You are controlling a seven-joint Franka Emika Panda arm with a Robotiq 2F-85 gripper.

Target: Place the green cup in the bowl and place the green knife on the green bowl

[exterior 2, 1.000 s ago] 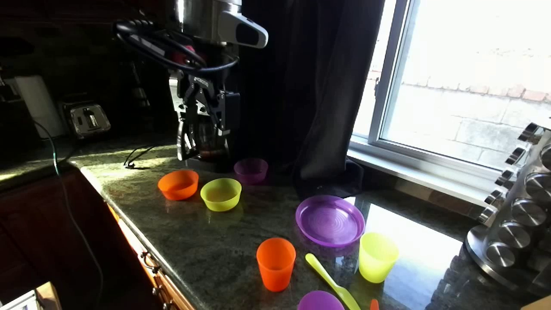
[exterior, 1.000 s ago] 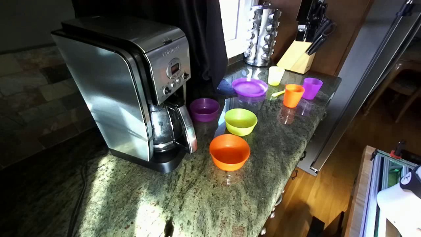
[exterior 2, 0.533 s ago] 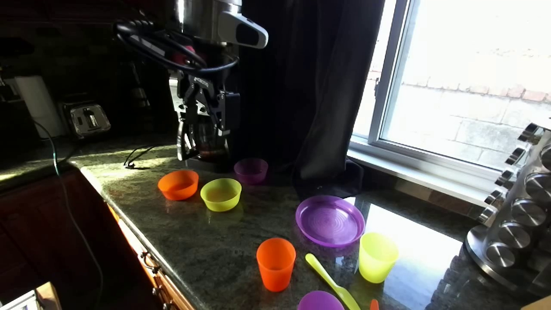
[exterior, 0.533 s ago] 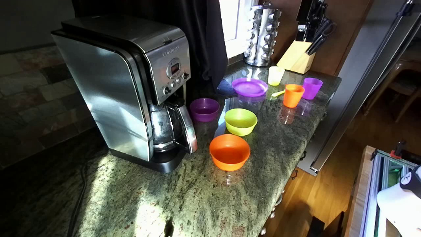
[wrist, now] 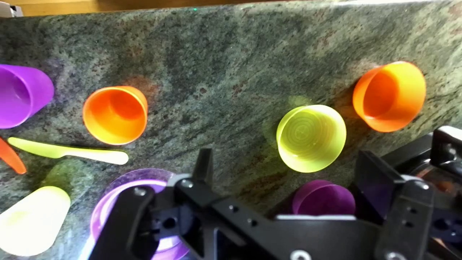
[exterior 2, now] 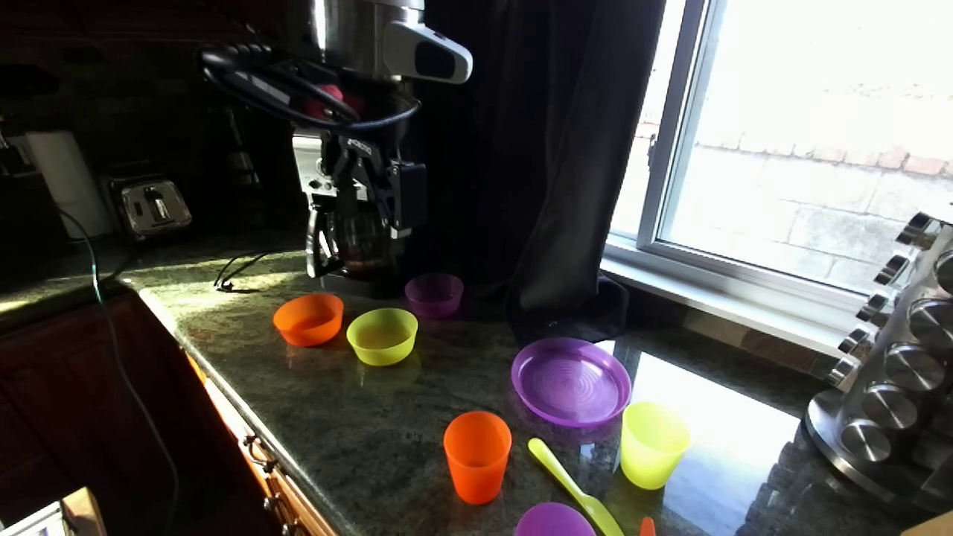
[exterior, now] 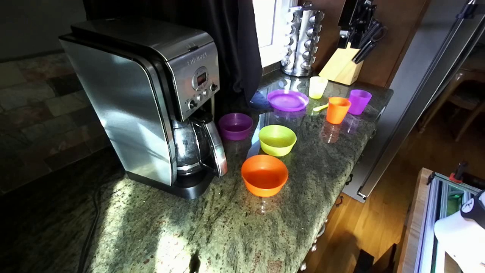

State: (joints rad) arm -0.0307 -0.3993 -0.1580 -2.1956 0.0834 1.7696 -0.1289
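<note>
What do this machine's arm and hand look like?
The arm shows a shiny silver cylinder and a rounded white casing with a dark oval inset. A dark cable loops near a reddish patch. The hand is black, with hinged links, round silver bolts and two fingers. Its small pale lettering is too blurred to read.

Bright window (exterior 2: 804, 67) w/ dark curtain (exterior 2: 573, 134) alongside, pale block wall (exterior 2: 856, 193) outside. Tiled wall (exterior: 26, 110) mostly in shadow. Speckled gray-green stone counter (exterior: 231, 235) (sun patches (exterior: 172, 246) nearly white), wood drawers (exterior 2: 305, 508) below. Wood flr (exterior: 380, 214), orangey, nr tall gray metal panel (exterior: 409, 83); brown wall (exterior: 401, 34) in bkgd.
</note>
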